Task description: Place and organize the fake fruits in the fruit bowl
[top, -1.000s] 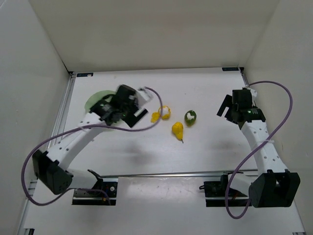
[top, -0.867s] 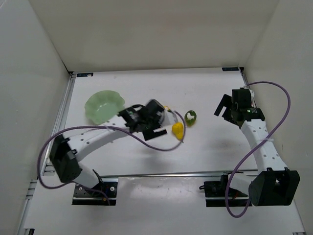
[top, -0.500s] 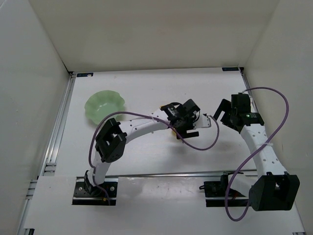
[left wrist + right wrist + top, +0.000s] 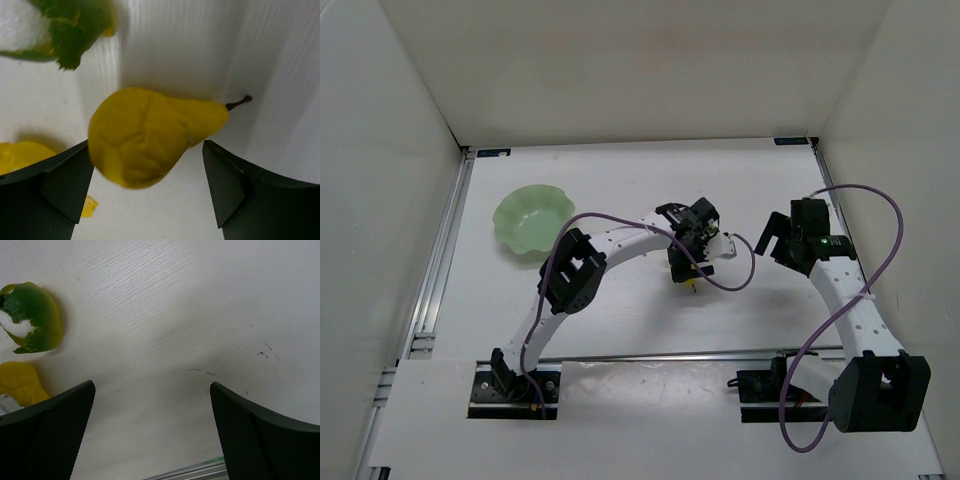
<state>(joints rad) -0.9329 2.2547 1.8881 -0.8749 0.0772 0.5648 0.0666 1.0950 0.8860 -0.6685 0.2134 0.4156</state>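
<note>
The left gripper [image 4: 146, 165] straddles the yellow pear [image 4: 140, 135] at table centre, jaws wide and gripping nothing; the right gripper [image 4: 152, 390] hangs open and empty. The mint fruit bowl [image 4: 532, 220] sits at 10 o'clock. Closing on the pear's rounded, tapered body could squirt it toward the green fruit [image 4: 75, 30].

Lighting: bright, even, diffuse, from above. Top view: sharp; white walls [image 4: 620, 70] and bench [image 4: 620, 180] close to wash-out; shadows faint, soft-edged. Left wrist view: close-up, soft focus; broad grey shadow on the bench beside the pear [image 4: 145, 137]; green fruit [image 4: 70, 25] and dark fingers [image 4: 47, 192] of the left gripper [image 4: 146, 150] blurred. Right wrist view: bench grain and scuff marks crisp.
</note>
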